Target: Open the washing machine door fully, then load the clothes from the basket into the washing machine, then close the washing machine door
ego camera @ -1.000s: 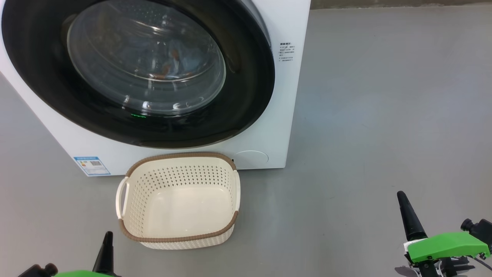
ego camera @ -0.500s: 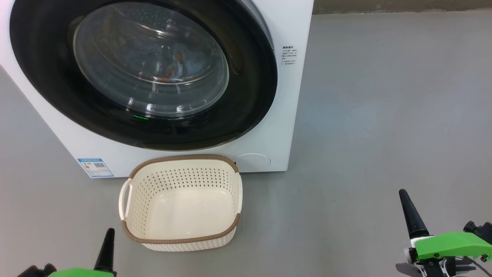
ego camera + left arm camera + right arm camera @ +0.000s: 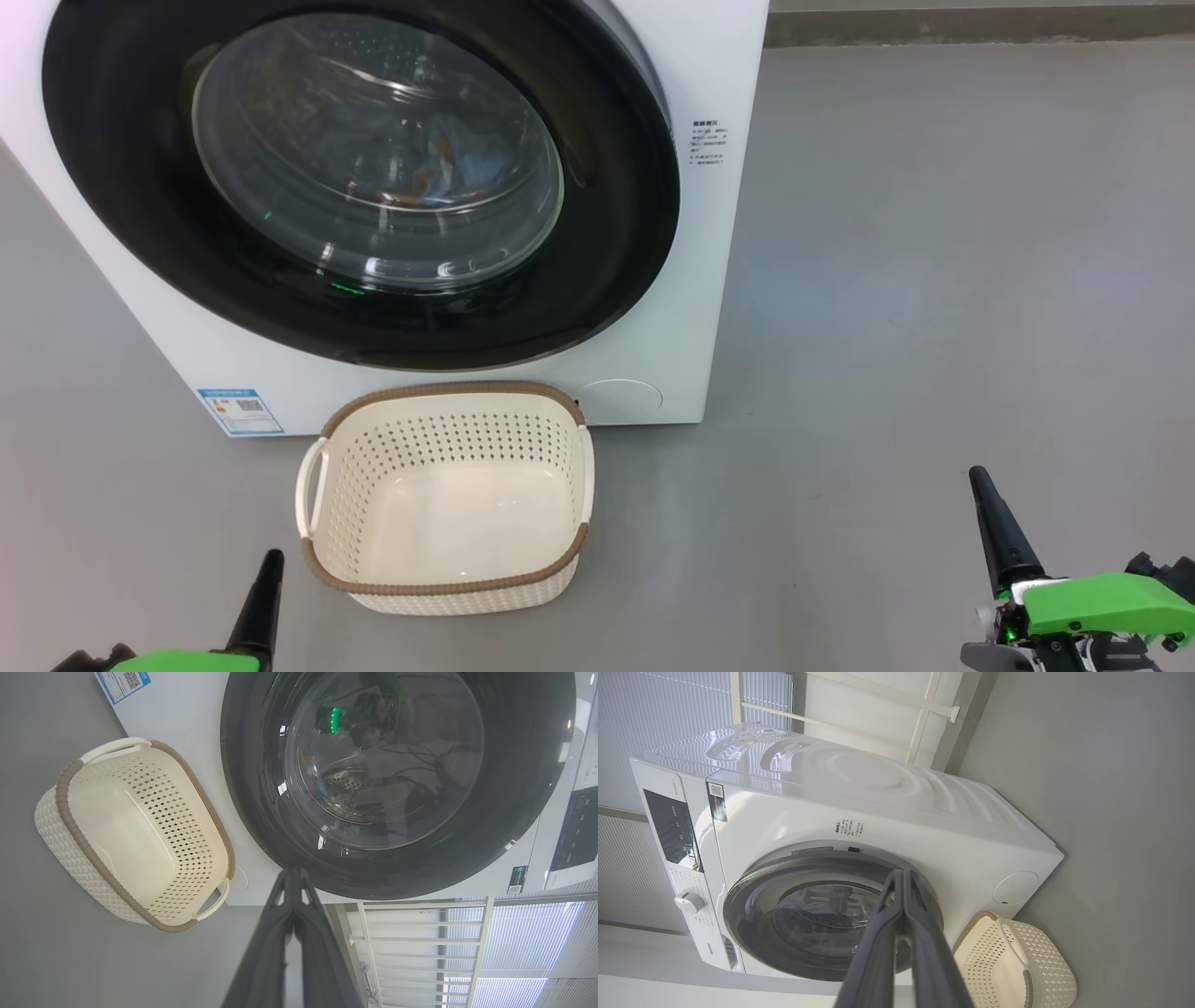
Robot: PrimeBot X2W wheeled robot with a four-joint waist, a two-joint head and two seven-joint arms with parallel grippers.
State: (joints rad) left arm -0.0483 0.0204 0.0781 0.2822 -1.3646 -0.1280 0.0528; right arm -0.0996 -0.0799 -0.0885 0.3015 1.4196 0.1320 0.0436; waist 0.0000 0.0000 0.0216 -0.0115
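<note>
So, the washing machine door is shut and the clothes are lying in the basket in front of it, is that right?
Not quite: the basket is empty in the head view; the clothes show behind the glass of the shut washing machine door.

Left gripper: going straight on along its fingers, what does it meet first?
Most likely the door, on its black rim: in the left wrist view the shut left gripper points there. How far off it is stays unclear.

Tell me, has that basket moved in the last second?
No. The basket sits just as before beside the blue label on the washing machine; both drifted together in the head view, so the camera shifted.
</note>
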